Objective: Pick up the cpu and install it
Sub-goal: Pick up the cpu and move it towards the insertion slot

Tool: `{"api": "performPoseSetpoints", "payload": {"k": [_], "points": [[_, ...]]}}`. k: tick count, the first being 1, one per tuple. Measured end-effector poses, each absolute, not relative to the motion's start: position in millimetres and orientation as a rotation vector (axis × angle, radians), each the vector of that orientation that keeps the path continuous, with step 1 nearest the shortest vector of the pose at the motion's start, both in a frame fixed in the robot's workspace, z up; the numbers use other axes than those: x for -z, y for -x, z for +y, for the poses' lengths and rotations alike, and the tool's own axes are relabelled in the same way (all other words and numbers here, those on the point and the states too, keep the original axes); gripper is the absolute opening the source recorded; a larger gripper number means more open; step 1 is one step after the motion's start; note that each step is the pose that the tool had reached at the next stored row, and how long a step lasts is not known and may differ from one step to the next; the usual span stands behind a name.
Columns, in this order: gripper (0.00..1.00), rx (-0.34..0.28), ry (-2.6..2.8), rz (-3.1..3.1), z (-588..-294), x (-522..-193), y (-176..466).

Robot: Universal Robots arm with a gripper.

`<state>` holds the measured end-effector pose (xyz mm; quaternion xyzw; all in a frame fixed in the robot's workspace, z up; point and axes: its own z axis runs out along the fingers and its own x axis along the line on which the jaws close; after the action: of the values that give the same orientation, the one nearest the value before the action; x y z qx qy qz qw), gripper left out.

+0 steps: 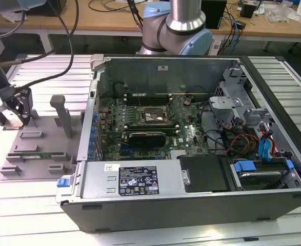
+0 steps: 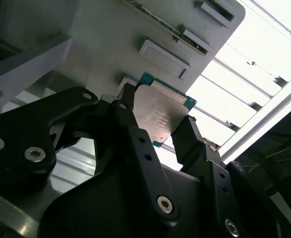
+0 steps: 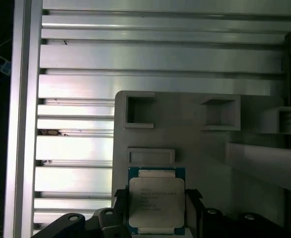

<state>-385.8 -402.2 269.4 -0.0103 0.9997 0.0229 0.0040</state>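
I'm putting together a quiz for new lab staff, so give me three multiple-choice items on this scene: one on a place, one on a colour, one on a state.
1. Where is the cpu?
A. In the socket
B. Between the fingers of the gripper, at the grey tray
C. On the bench behind

2. What colour is the cpu's top plate?
A. Silver-grey
B. Red
C. Black

3. How is the case?
A. Shut, panel on
B. Open, motherboard showing
C. Open but hollow

Answers:
1 B: in both wrist views, fingers flank it at the tray.
2 A: the plate shines silver-grey in both wrist views.
3 B: the exterior view looks straight onto the board and cables.
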Motion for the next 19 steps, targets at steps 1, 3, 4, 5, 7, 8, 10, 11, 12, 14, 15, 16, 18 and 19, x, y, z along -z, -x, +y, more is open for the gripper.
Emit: {"api": "performPoseSetpoints", "payload": {"k": [1, 3, 4, 5, 7, 8, 10, 11, 12, 14, 15, 16, 18, 19], "points": [[0.55, -0.071, 0.032, 3.133, -402.2, -269.6, 385.8], [0.55, -0.071, 0.032, 3.133, -402.2, -270.8, 385.9], [0.55, -0.071, 0.032, 3.133, -402.2, -272.5, 385.9], [0.55, -0.071, 0.032, 3.133, -402.2, -274.2, 385.9], [0.55, -0.071, 0.032, 3.133, -402.2, -277.9, 385.8], [0.55, -0.071, 0.032, 3.133, -402.2, -279.2, 385.8], [0.55, -0.071, 0.033, 3.132, -402.2, -281.6, 385.8], [0.55, -0.071, 0.033, 3.131, -402.2, -282.8, 385.8], [0.55, -0.071, 0.033, 3.130, -402.2, -287.0, 385.8], [0.55, -0.071, 0.033, 3.129, -402.2, -293.3, 385.8], [0.55, -0.071, 0.033, 3.129, -402.1, -295.1, 385.8], [0.55, -0.071, 0.033, 3.128, -402.1, -299.2, 385.8], [0.55, -0.071, 0.033, 3.127, -401.8, -305.1, 385.8], [0.55, -0.071, 0.033, 3.126, -401.7, -309.7, 385.8]]}}
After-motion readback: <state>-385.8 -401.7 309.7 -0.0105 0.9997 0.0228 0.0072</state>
